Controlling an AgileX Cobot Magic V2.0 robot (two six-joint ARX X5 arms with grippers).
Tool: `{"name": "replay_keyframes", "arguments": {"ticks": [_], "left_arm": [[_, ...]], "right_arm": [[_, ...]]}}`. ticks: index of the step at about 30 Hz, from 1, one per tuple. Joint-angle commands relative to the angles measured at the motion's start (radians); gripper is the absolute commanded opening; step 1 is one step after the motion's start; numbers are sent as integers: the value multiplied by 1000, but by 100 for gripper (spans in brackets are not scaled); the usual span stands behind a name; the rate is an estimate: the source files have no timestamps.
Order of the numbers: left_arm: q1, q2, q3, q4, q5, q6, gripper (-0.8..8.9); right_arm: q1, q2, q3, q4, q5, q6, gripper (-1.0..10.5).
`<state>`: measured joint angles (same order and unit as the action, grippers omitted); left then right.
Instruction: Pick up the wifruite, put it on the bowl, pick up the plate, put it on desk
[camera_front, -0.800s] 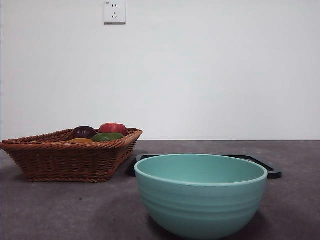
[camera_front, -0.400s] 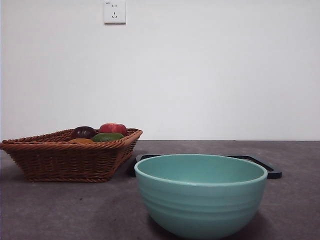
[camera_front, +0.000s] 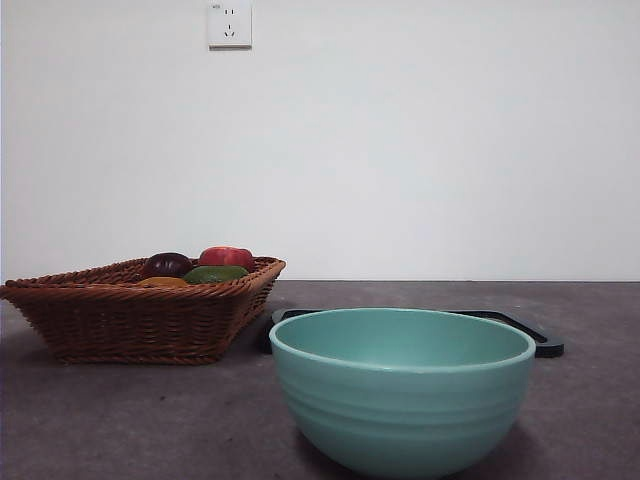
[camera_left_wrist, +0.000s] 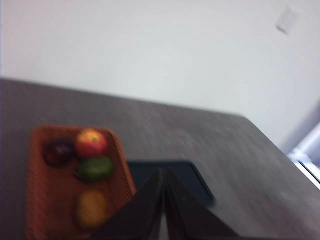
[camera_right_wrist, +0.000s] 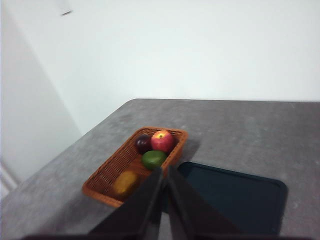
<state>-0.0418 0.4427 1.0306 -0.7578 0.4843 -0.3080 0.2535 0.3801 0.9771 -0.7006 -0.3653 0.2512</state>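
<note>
The wifruite (camera_front: 162, 282) (camera_left_wrist: 91, 209) (camera_right_wrist: 125, 182), small and orange-brown, lies in a brown wicker basket (camera_front: 140, 320) at the end away from the red fruit. The mint-green bowl (camera_front: 400, 400) stands near and empty on the desk (camera_front: 120, 420), right of the basket. I see no plate apart from a flat black rectangular tray (camera_front: 540, 343) (camera_right_wrist: 235, 195) behind the bowl. My left gripper (camera_left_wrist: 163, 171) is shut, empty and high above the basket and tray; that view is blurred. My right gripper (camera_right_wrist: 164, 170) is also shut, empty and high. Neither arm shows in the front view.
The basket also holds a red fruit (camera_right_wrist: 162, 141), a green fruit (camera_right_wrist: 154, 159) and a dark purple fruit (camera_right_wrist: 144, 144). A white wall with a socket (camera_front: 229, 23) stands behind the desk. The desk's rounded corner and edge lie beyond the basket in the right wrist view.
</note>
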Motion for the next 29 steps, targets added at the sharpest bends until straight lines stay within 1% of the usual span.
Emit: {"name": "replay_keyframes", "arguments": {"ticks": [1,5,7,9,15,19,22,29], "left_arm": [[-1,42,73,-59,49,44,9],[-1,93,137,-155,98,105,9],[-8,113,159,-196,104,149,9],[-23,122,166,-214,104,171,9],[-93,132,166,-216,103,208,9],[-143,138,166,-217,101,219,9],[-179,139,165,-216,100,226,9],[-251,139,165,-219,100,282,9]], "right_arm": [[36,4,31,-18,-3,-69,9],[80,12,43,-49,-15,-86,9],[97,29,50,-80,-37,-101,9],[107,48,54,-106,-55,-112,9],[119,117,54,-182,-97,-153,10],[118,155,54,-213,-98,-182,10],[118,173,54,-222,-98,-185,9],[117,173,54,-223,-76,-179,10]]}}
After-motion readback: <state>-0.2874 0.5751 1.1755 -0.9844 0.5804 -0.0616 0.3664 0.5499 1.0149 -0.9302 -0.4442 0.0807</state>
